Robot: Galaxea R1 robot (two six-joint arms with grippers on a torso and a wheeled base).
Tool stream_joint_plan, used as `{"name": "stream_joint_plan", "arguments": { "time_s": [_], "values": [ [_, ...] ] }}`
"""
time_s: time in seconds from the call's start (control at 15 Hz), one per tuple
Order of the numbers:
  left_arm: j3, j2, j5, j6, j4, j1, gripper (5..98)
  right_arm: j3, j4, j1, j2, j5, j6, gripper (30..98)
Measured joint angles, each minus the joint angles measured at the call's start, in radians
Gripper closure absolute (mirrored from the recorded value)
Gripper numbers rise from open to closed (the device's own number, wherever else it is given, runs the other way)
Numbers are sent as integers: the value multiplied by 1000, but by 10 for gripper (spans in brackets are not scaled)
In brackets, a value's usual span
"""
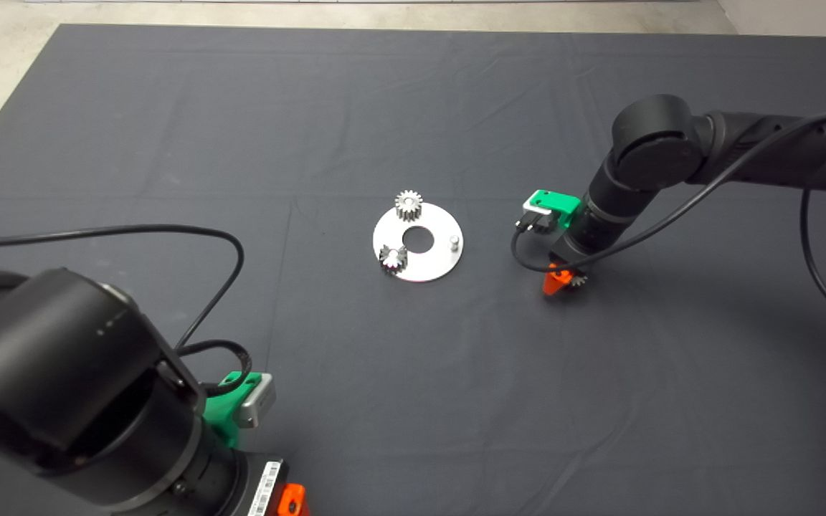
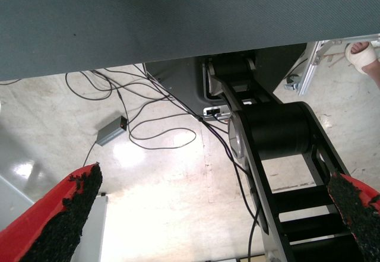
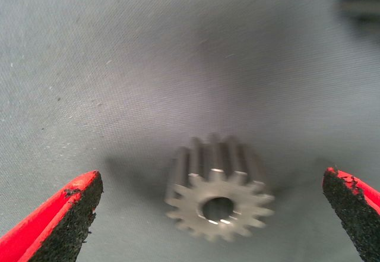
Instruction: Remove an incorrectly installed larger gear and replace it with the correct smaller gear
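- Your right gripper [image 3: 211, 214] was spread wide — the smaller gear [image 3: 218, 198] lay between its fingers, bore upward, well right of the plate [image 1: 427, 269].
- Your left gripper [image 2: 208, 214] waited open.

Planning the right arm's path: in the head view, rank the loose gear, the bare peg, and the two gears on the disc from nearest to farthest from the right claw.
From the right claw:
1. Loose gear, at the claw.
2. Bare peg, disc's right side.
3. Star-toothed gear, disc's lower left.
4. Straight-toothed gear, disc's far edge.
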Motion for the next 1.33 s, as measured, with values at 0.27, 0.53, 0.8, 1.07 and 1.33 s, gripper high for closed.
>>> {"name": "stream_joint_plan", "arguments": {
  "time_s": [0.27, 0.53, 0.8, 1.07, 1.33],
  "values": [
    [0, 16, -1, 0, 0, 0, 54, -2, 0, -13, -8, 0, 0, 307],
    [0, 14, -1, 0, 0, 0, 54, -2, 0, -13, -14, 0, 0, 307],
    [0, 14, -1, 0, 0, 0, 54, -2, 0, -13, -19, 0, 0, 331],
    [0, 14, -1, 0, 0, 0, 54, -2, 0, -13, -26, 0, 0, 384],
    [0, 14, -1, 0, 0, 0, 54, -3, 0, -13, -27, 0, 0, 434]
  ]
}}
